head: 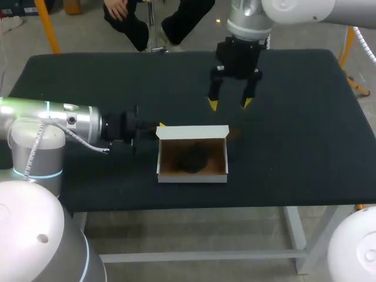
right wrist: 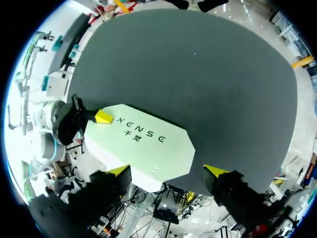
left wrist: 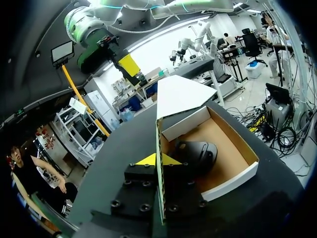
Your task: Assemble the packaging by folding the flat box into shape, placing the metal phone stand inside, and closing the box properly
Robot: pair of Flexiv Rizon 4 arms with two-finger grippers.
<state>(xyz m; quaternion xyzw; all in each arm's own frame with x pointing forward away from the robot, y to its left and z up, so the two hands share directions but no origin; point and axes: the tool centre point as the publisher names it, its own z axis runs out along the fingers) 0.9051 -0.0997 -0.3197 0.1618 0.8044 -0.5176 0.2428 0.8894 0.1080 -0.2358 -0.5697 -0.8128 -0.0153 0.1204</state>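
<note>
The white cardboard box (head: 192, 174) stands open in the middle of the table, brown inside, with its lid (head: 192, 132) raised along the far side. The dark metal phone stand (head: 191, 158) lies inside it. My left gripper (head: 157, 127) is at the box's left end, shut on the raised lid's left edge, which runs between its yellow tips (left wrist: 171, 160); the stand (left wrist: 195, 153) sits just ahead. My right gripper (head: 230, 104) hangs open above and behind the box's far right corner. In the right wrist view, the lid (right wrist: 143, 141) lies under its spread fingertips (right wrist: 119, 170).
The black table (head: 294, 147) has free room to the right of the box and along the far side. My left arm (head: 64, 120) lies low across the left part of the table.
</note>
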